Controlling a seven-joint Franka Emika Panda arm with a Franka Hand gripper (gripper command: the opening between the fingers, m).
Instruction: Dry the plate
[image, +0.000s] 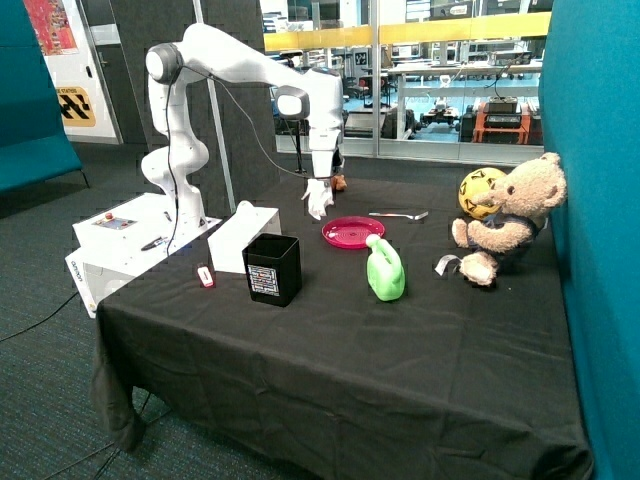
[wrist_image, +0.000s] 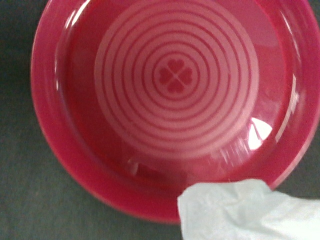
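Note:
The pink-magenta plate (image: 353, 232) lies flat on the black tablecloth near the middle of the table. It fills the wrist view (wrist_image: 172, 95), showing ring patterns and a clover mark at its centre. My gripper (image: 320, 182) hangs well above the table beside the plate, on the side toward the robot base. It is shut on a crumpled white cloth (image: 318, 198) that dangles below it. In the wrist view the cloth (wrist_image: 240, 212) overlaps the plate's rim; the fingers are hidden behind it.
A black cup (image: 272, 268) and a green toy watering can (image: 385, 270) stand in front of the plate. A fork (image: 398, 214) lies behind it. A teddy bear (image: 505, 215) with a yellow ball (image: 478, 190) sits by the teal wall. A white box (image: 243, 235) is near the cup.

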